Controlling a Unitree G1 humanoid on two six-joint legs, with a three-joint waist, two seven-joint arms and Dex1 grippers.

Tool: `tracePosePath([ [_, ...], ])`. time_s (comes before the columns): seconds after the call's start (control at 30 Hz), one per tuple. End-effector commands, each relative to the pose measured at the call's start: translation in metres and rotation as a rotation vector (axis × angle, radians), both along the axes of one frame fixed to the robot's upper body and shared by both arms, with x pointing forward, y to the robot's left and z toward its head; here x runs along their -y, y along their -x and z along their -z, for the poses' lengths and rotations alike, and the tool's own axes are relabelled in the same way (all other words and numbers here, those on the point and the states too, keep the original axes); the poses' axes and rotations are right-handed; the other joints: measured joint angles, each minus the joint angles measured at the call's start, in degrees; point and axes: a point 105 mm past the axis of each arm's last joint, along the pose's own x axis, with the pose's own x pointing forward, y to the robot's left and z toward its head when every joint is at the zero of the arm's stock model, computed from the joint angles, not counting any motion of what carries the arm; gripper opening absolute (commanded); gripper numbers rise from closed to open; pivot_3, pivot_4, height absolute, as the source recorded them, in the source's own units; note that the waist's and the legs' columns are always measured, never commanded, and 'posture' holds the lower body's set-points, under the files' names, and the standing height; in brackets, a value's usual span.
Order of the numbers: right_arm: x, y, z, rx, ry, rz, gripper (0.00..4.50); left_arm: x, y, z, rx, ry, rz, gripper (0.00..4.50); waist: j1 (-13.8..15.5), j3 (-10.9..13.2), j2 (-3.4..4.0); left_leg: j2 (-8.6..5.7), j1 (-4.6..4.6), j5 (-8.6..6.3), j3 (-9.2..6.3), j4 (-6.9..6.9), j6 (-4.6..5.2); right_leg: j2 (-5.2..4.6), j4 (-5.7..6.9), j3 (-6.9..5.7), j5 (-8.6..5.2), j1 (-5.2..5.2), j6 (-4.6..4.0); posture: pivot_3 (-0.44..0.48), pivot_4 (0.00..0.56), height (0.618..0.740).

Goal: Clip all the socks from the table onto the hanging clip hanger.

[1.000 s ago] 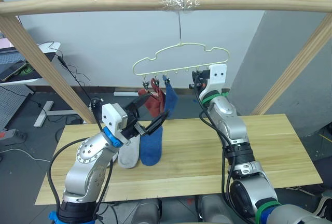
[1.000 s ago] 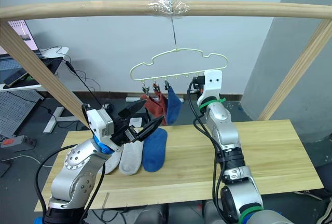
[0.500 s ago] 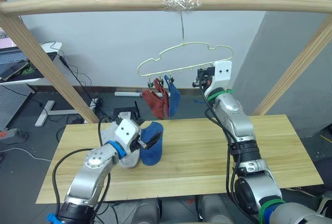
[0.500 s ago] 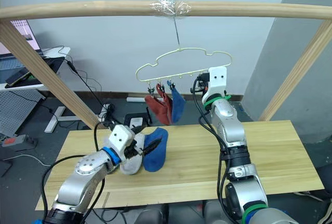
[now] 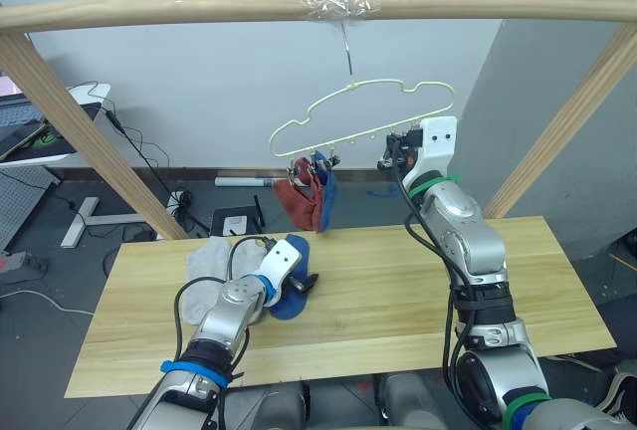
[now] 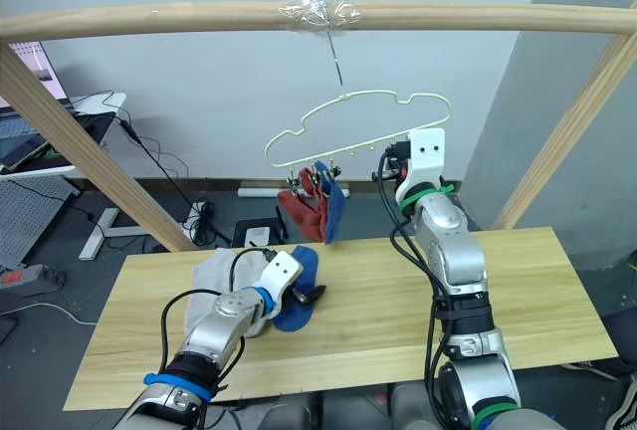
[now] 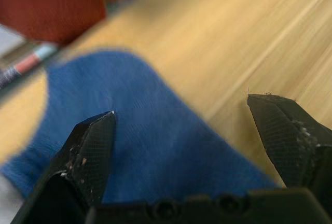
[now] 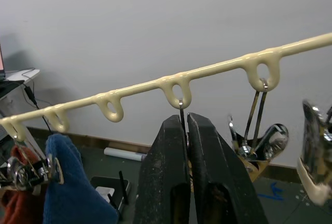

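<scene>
The left gripper (image 7: 181, 125) is held spread wide over the blue sock (image 5: 292, 291) lying on the table (image 5: 398, 291) beside the grey socks (image 5: 214, 263) — the right gripper (image 8: 188, 125) is seen pinched on a clip (image 8: 181, 111) of the clip hanger (image 5: 358, 121), where two red socks (image 5: 297, 201) and a blue one (image 5: 325, 196) hang

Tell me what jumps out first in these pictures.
The pale clip hanger hanging from the wooden pole, with two rust red socks and a blue one clipped at its left end. The right gripper is shut on a clip's wire. On the table, the open left gripper straddles a blue sock.
</scene>
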Motion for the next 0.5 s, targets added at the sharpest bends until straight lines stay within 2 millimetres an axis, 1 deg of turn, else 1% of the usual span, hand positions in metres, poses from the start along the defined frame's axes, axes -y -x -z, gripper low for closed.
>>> tracePosePath([
  [0.03, 0.007, 0.003, -0.011, 0.031, -0.017, 0.026, 0.03, -0.01, 0.004, 0.009, -0.043, -0.02, -0.024, 4.5, -0.13, 0.0, 0.0, 0.0, 0.0, 0.0, 0.0, 0.02, 0.0, 0.0, 0.01, 0.0, 0.0, 0.0, 0.02, -0.151, 0.155, 0.74],
  [0.13, 0.009, 0.003, -0.01, 0.026, -0.02, 0.033, 0.0, -0.009, 0.008, 0.011, -0.055, 0.001, -0.009, 3.95, -0.25, 0.0, 0.01, 0.01, 0.01, 0.0, 0.0, 0.12, 0.0, 0.0, 0.05, 0.0, 0.01, 0.03, 0.04, -0.151, 0.154, 0.74],
  [0.17, 0.009, 0.003, -0.01, 0.026, -0.021, 0.034, 0.0, -0.009, 0.009, 0.011, -0.056, 0.005, -0.006, 3.63, -0.25, 0.0, 0.01, 0.01, 0.0, 0.0, 0.0, 0.15, 0.0, 0.0, 0.05, 0.0, 0.02, 0.03, 0.04, -0.151, 0.154, 0.74],
  [0.2, 0.01, 0.003, -0.009, 0.025, -0.022, 0.034, 0.0, -0.008, 0.009, 0.011, -0.056, 0.013, -0.004, 3.45, -0.25, 0.0, 0.01, 0.0, 0.0, 0.0, 0.0, 0.16, 0.0, 0.0, 0.05, 0.01, 0.02, 0.03, 0.05, -0.151, 0.154, 0.74],
  [0.27, 0.009, 0.003, -0.01, 0.025, -0.024, 0.034, 0.0, -0.005, 0.01, 0.008, -0.045, 0.033, 0.004, 2.88, -0.25, -0.01, 0.01, 0.0, -0.01, 0.0, 0.0, 0.16, 0.0, 0.0, 0.03, 0.01, 0.02, 0.04, 0.05, -0.146, 0.152, 0.74],
  [0.33, 0.009, 0.002, -0.009, 0.023, -0.03, 0.032, 0.0, 0.002, 0.011, 0.003, -0.028, 0.072, 0.022, 2.46, -0.24, -0.01, 0.01, 0.0, -0.02, 0.0, 0.0, 0.16, 0.0, 0.0, 0.02, 0.01, 0.02, 0.04, 0.05, -0.141, 0.151, 0.74],
  [0.5, 0.008, 0.002, -0.009, 0.019, -0.033, 0.024, 0.0, 0.01, 0.012, -0.004, -0.012, 0.113, 0.025, 1.31, -0.13, 0.0, 0.01, 0.0, -0.04, 0.0, -0.02, 0.17, 0.0, -0.01, 0.0, 0.01, 0.02, 0.04, 0.05, -0.13, 0.145, 0.74],
])
